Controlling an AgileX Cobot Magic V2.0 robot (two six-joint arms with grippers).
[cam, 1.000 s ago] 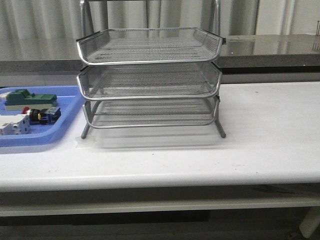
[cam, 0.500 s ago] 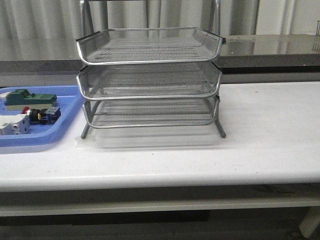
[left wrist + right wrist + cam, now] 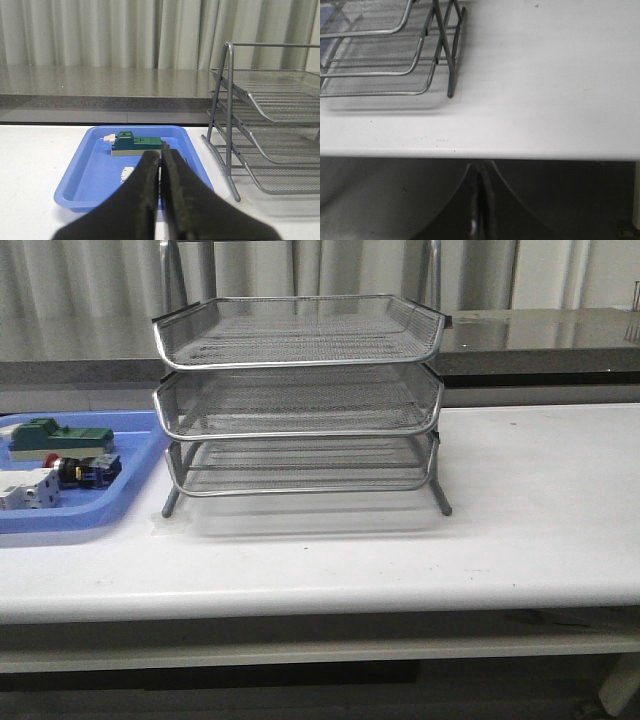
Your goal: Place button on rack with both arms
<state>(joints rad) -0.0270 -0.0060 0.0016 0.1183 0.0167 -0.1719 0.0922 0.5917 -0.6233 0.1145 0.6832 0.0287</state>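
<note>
White table [image 3: 520, 530] carries everything. Three-tier wire-mesh rack [image 3: 298, 400] stands mid-table, all tiers bare. Blue tray [image 3: 120, 505] sits just left of the rack, touching or nearly so. In the tray: green block [image 3: 60, 436] at the back, white block [image 3: 28, 490] in front, button [image 3: 85, 471] between them, lying on its side. Left pincer [image 3: 160, 170] clenched, holding nothing, facing the tray. Right pincer [image 3: 480, 200] clenched, empty, off the table's near edge.

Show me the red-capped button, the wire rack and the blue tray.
button [image 3: 85, 471], front view, its black body.
rack [image 3: 300, 430], front view, middle tier's front rim.
blue tray [image 3: 130, 495], front view, its right front rim.
</note>
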